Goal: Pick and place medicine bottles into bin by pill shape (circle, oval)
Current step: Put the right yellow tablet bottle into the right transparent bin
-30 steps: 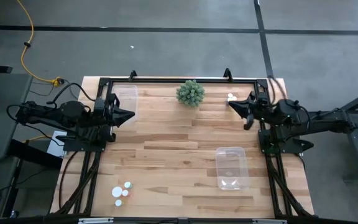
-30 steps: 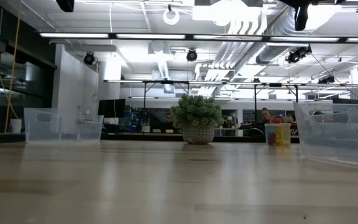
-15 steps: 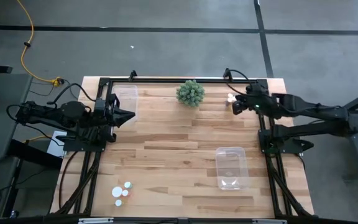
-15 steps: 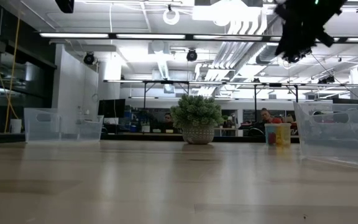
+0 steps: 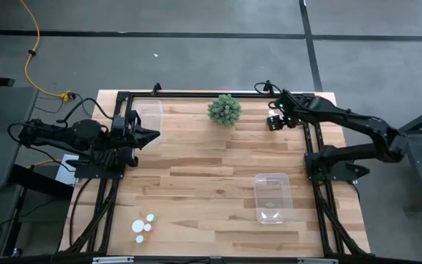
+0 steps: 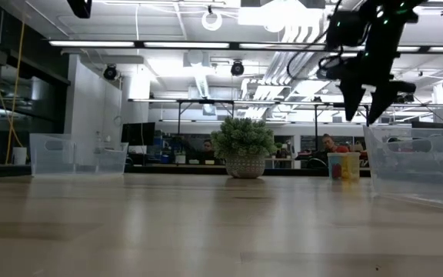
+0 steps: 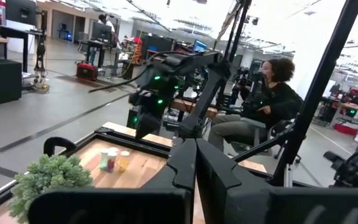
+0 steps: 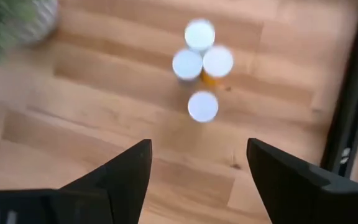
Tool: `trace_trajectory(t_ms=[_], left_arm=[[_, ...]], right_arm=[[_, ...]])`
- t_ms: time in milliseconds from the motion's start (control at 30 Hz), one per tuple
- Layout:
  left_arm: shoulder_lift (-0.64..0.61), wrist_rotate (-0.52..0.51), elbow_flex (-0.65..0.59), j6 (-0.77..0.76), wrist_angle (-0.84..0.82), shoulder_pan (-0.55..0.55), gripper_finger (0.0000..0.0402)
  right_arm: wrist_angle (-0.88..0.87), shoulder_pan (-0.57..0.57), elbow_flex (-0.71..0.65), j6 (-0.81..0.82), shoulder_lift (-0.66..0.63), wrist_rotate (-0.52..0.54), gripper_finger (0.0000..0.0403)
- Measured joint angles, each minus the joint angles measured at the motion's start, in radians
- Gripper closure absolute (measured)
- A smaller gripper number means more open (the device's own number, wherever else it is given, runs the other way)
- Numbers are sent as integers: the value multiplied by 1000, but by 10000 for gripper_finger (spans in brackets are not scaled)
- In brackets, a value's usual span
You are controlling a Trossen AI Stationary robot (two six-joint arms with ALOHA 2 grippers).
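Two dark arms reach over a pale wooden table [image 5: 196, 176] set on a grey concrete floor, seen from above. The left gripper [image 5: 149, 134] waits near the table's left edge, fingers pressed together, just beside a clear bin [image 5: 148, 114] at the far left corner. The right gripper [image 5: 275, 122] hangs above the far right corner, fingers spread wide and holding nothing. A second clear bin [image 5: 272, 196] sits toward the near right. A spiky green plant [image 5: 225, 109] stands at the far edge in the middle. Four medicine bottles [image 5: 144, 226] huddle at the near left corner.

From table height, the planks run toward a bright workshop with strip lights, ducts and benches. The plant sits in a small pot, and a cluster of bottles [image 6: 344, 165] stands to its right, with the right gripper hanging open above it.

Through the left wrist camera, the closed fingers [image 7: 194, 168] point across at the right arm over that cluster [image 7: 114, 160], and a person [image 7: 267, 99] sits on a chair behind.

The right wrist camera looks down between its parted fingers [image 8: 129, 171] at four white caps [image 8: 201, 65], bunched together on the wood.
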Motion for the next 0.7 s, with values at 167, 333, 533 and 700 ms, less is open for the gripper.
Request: trace_trajectory(t_ms=[167, 333, 533, 700], left_arm=[[0, 0, 0, -6, 0, 0, 401], [0, 0, 0, -6, 0, 0, 401], [0, 0, 0, -6, 0, 0, 401], [0, 0, 0, -6, 0, 0, 401]], right_arm=[[11, -66, 0, -88, 101, -38, 146], [70, -112, 0, -130, 189, -38, 146], [93, -144, 0, -147, 270, -59, 147], [113, -151, 0, -161, 319, -72, 147]])
